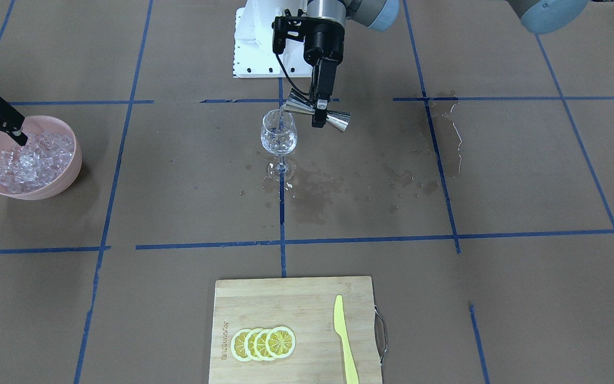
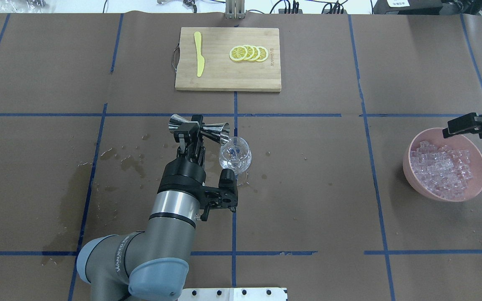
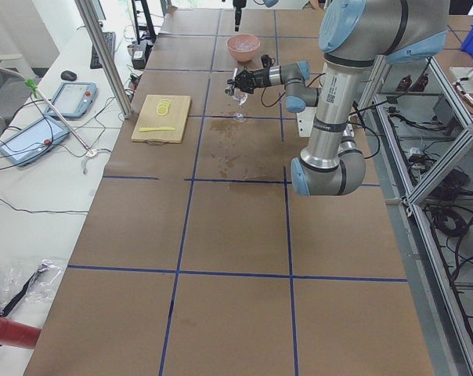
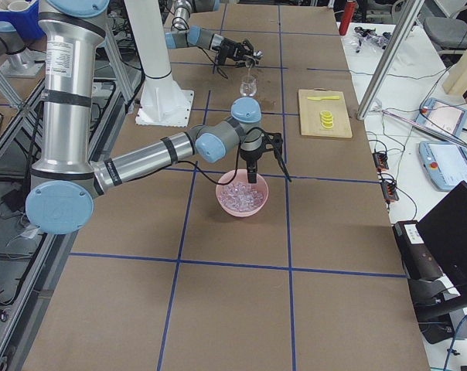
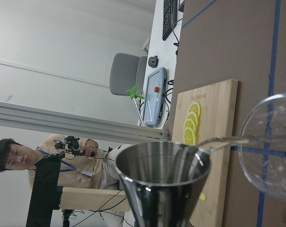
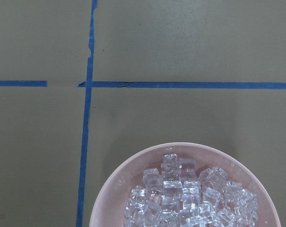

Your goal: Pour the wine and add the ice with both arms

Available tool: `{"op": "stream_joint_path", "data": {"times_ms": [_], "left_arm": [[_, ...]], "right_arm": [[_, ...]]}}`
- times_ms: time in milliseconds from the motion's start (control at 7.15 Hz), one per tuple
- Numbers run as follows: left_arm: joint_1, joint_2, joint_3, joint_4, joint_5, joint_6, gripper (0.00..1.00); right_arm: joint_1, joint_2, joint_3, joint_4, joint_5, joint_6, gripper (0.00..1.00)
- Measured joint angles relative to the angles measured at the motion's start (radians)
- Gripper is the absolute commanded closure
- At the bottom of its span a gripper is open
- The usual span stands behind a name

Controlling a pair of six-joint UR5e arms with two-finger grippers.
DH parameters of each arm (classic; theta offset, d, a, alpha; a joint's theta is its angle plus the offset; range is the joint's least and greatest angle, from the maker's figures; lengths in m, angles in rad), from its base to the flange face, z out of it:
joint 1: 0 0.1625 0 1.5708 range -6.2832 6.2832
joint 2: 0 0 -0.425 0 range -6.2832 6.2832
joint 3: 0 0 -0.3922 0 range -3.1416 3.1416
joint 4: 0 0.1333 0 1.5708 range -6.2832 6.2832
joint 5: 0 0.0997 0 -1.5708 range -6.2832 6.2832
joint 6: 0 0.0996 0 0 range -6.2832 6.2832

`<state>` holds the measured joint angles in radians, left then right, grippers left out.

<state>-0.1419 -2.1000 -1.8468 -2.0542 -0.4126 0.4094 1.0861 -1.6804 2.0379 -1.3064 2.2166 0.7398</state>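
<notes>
The ice [image 1: 27, 160] lies heaped in a pink bowl [image 1: 67, 176] at the robot's right end of the table [image 1: 179, 186], well apart from the wine glass [image 1: 279, 136] in the middle. The right gripper [image 1: 18, 136] hangs over the bowl's rim on the side toward the robot, and a black fingertip [image 1: 21, 141] stays well above the top cubes. Only that one finger shows clearly, so I cannot tell whether its jaws are apart or together. The right wrist view looks straight down on the cubes and shows no finger. The left gripper [image 1: 317, 113] is clamped on the narrow waist of a steel jigger [image 1: 339, 121], holding it on its side just beside the glass. One mouth of the jigger sits at the glass's rim. In the left wrist view a thin clear stream runs from the jigger's lip into the glass. Wet patches [image 1: 312, 197] darken the brown paper around the glass's foot. On the far side lies a wooden cutting board [image 1: 285, 298] with lemon slices [image 1: 263, 343] and a yellow knife [image 1: 344, 341].
</notes>
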Motion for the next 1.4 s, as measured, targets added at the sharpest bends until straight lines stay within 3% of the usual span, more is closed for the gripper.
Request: {"op": "stream_joint_path", "data": {"times_ms": [699, 1398], "left_arm": [[0.002, -0.007, 0.002, 0.006, 0.044, 0.147, 1.00], [0.000, -0.007, -0.006, -0.047, 0.046, 0.093, 1.00]], "right_arm": [[-0.004, 0.006, -0.001, 0.000, 0.000, 0.015, 0.00], [-0.015, 0.017, 0.003, 0.003, -0.024, 0.037, 0.00]]}}
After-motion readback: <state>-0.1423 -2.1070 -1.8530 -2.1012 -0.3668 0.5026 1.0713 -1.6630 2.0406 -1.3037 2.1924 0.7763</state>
